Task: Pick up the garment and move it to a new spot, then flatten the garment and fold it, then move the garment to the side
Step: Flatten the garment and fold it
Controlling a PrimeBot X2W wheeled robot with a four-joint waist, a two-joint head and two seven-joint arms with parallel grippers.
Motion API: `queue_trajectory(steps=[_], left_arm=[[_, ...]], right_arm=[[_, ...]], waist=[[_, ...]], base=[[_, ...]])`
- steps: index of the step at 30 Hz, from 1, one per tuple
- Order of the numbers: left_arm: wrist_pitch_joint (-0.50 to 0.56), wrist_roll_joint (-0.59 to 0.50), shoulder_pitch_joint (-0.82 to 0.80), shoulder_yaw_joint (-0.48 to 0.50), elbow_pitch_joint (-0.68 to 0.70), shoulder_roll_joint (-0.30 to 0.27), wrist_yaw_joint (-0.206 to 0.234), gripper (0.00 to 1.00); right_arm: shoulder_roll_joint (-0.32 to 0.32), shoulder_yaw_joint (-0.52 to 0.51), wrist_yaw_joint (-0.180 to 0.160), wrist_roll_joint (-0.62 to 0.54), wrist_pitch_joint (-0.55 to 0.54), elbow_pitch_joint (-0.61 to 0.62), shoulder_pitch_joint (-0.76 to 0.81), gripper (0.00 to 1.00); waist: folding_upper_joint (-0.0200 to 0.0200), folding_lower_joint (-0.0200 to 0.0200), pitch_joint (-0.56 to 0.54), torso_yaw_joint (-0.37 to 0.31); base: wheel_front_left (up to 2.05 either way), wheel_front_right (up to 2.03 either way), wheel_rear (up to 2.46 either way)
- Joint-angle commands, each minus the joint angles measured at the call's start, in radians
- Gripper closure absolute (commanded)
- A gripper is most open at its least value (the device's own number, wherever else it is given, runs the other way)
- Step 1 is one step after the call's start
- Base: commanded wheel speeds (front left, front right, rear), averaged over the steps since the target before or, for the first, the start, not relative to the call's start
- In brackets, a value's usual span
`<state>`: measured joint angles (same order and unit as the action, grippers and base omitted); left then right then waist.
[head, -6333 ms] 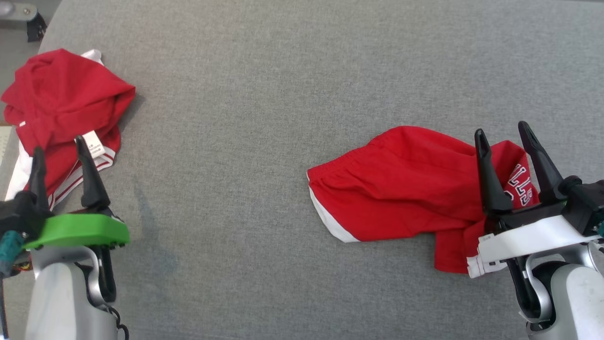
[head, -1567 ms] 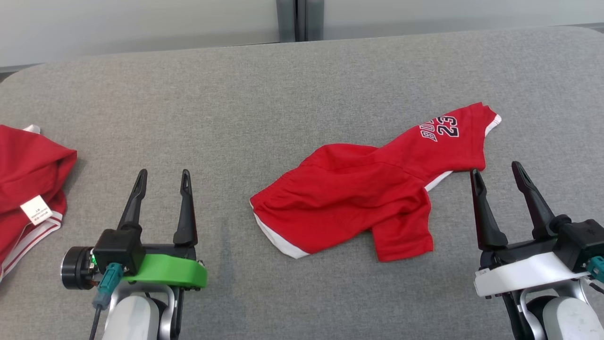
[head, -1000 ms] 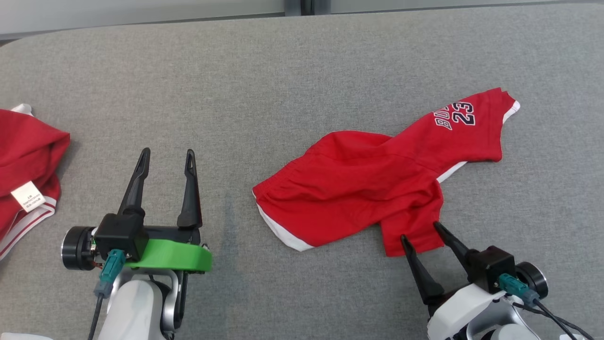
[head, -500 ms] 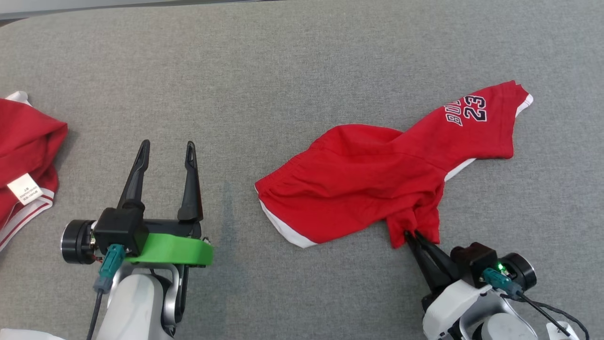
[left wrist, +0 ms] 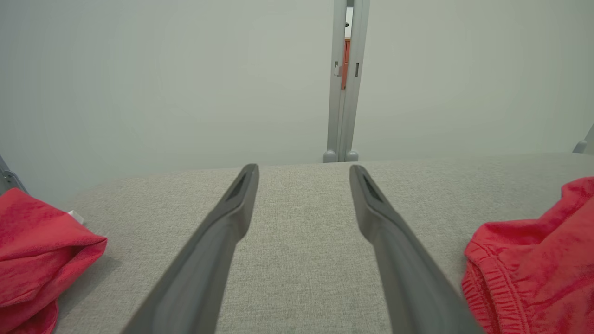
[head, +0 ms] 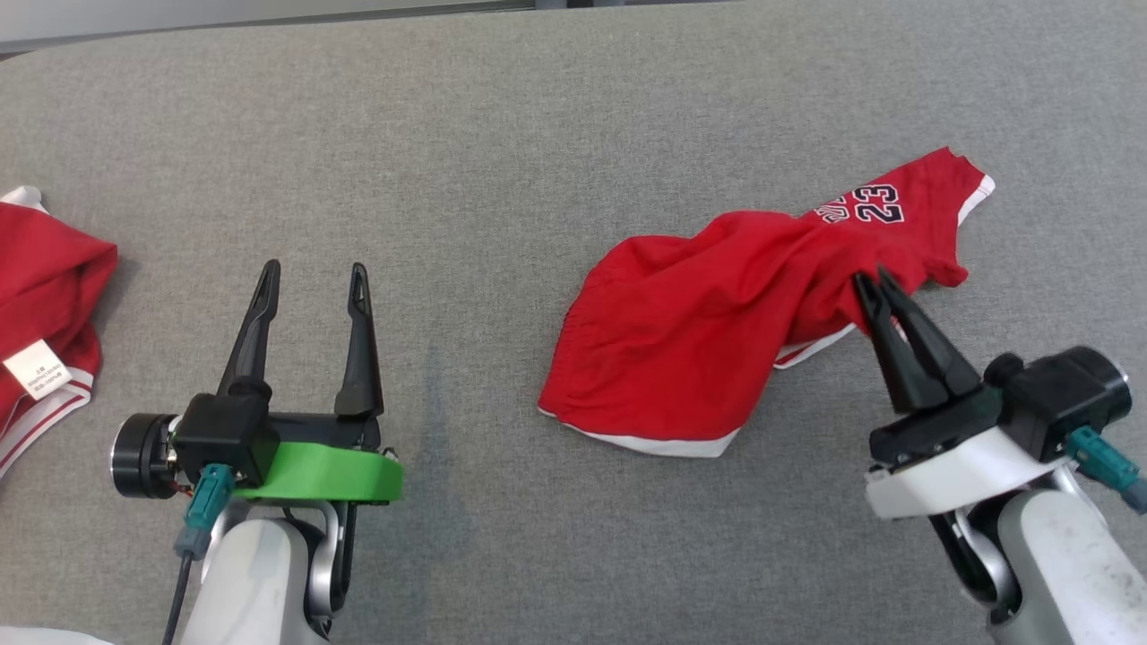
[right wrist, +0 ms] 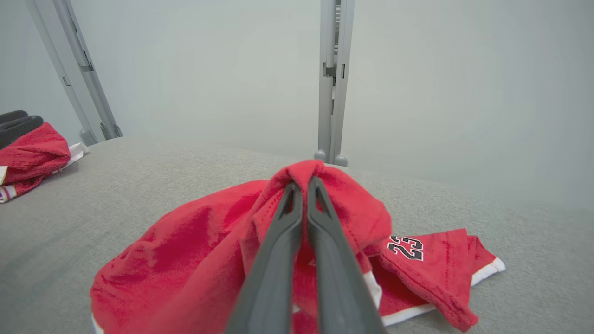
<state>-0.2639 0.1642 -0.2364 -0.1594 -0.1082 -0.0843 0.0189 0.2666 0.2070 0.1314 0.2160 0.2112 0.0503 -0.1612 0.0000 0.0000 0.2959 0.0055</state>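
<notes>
The garment (head: 690, 340) is a pair of red shorts with white trim and a "23" print, lying crumpled at the table's right of centre. My right gripper (head: 874, 279) is shut on a fold of its cloth and holds that part lifted off the table. In the right wrist view the red fabric (right wrist: 325, 185) drapes over the closed fingertips of the right gripper (right wrist: 300, 186). My left gripper (head: 314, 273) stands open over bare table at the left, well apart from the garment, whose waistband edge (left wrist: 524, 264) shows at the right of the left wrist view.
A second red garment (head: 40, 322) with a white label lies at the table's left edge, also visible as a red heap (left wrist: 37, 250) in the left wrist view. The grey fabric table (head: 502, 161) ends at a pale wall with a metal post (right wrist: 332, 79) behind it.
My right gripper has shut on the garment's lower leg and carried it up and to the right, dragging the cloth into a lifted bunch. The left gripper moved to the right.
</notes>
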Motion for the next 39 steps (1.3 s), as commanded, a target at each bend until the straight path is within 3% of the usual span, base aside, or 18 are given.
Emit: queue_trajectory(steps=[1,9,18,19,20,29,39], left_arm=[[-0.001,-0.012,-0.012,0.001,0.002,-0.003,0.001,0.0],[-0.001,-0.016,-0.055,-0.018,0.023,0.009,-0.002,0.0],[-0.001,-0.015,-0.089,-0.044,0.019,0.023,-0.002,0.0],[-0.001,-0.015,-0.089,-0.045,0.018,0.023,-0.001,0.0],[-0.001,-0.015,-0.09,-0.046,0.017,0.024,0.0,0.0],[-0.001,-0.022,-0.073,-0.024,-0.001,0.019,0.006,0.0],[-0.001,-0.025,-0.02,-0.002,-0.015,0.007,0.007,0.0]], right_arm=[[0.007,-0.011,-0.001,0.0,-0.008,0.007,-0.026,1.0],[0.052,-0.075,-0.001,0.029,-0.039,-0.043,-0.18,1.0],[0.051,-0.008,-0.001,0.078,-0.04,-0.223,-0.301,1.0],[0.048,-0.004,-0.001,0.079,-0.037,-0.237,-0.308,0.84],[0.043,0.001,-0.001,0.08,-0.029,-0.254,-0.313,0.0],[0.022,-0.033,-0.001,0.068,0.048,-0.216,-0.263,0.0],[-0.018,-0.158,-0.001,0.045,0.054,-0.086,-0.054,0.0]], waist=[[0.0,0.0,0.015,0.011],[0.0,0.0,0.097,0.071],[0.0,0.0,0.145,0.115],[0.0,0.0,0.145,0.114],[0.0,0.0,0.145,0.113],[0.0,0.0,0.105,0.069],[0.0,0.0,0.027,0.021]], base=[[0.0,0.0,0.0],[0.0,0.0,0.0],[0.0,0.0,0.0],[0.0,0.0,0.0],[0.0,0.0,0.0],[0.0,0.0,0.0],[0.0,0.0,0.0]])
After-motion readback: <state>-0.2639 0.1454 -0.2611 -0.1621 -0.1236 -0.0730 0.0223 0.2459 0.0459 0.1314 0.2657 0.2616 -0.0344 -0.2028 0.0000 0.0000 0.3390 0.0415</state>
